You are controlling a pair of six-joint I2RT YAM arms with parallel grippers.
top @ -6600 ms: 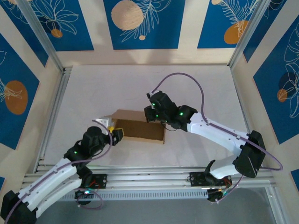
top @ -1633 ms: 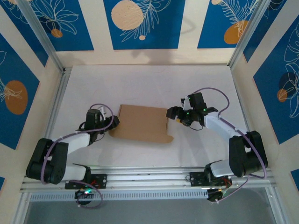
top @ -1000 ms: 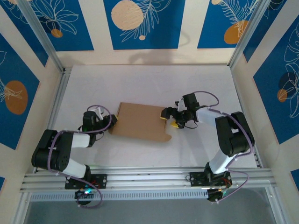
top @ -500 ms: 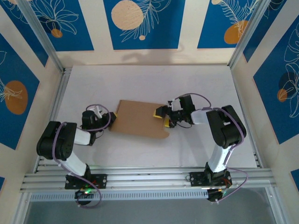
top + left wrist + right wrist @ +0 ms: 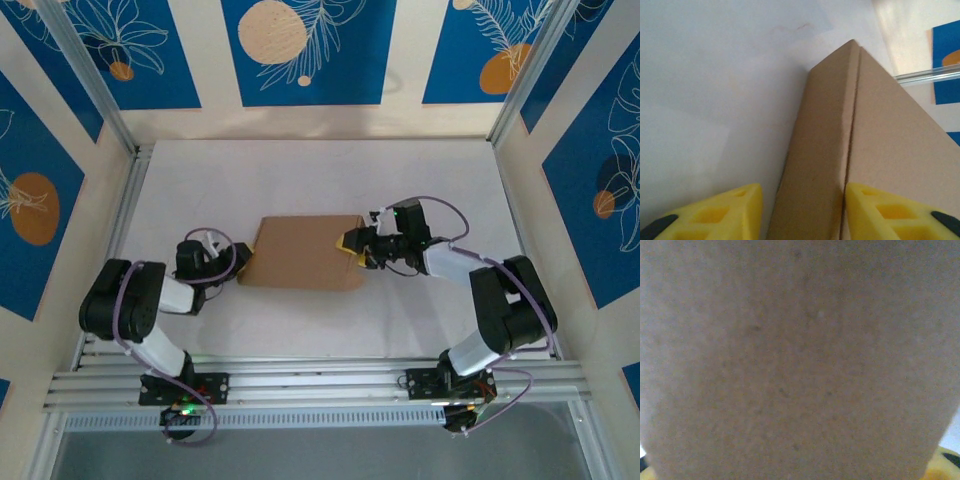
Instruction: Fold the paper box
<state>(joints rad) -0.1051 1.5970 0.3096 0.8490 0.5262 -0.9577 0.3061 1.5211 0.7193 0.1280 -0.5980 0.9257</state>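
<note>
Paper box lies flat and closed, middle of the white counter, long side running left to right, slightly skewed; plain brown top panel facing up. Left wrist view: box seen from its left end, narrow side wall and top panel meeting at a crease that runs up to a corner in upper centre of frame; bare counter to the left of it. Right wrist view: blurred brown cardboard very close to the lens, a sliver of yellow finger at lower right corner. Left tool sits low at the box's left end; in its own view the tool is released, yellow fingers spread wide, the side wall between them, a strip of counter showing between the left finger and the cardboard. Right tool is at the box's right end, yellow tips against the edge; gripping or not, cannot tell. Blue-and-cream patterned walls around the counter.
</note>
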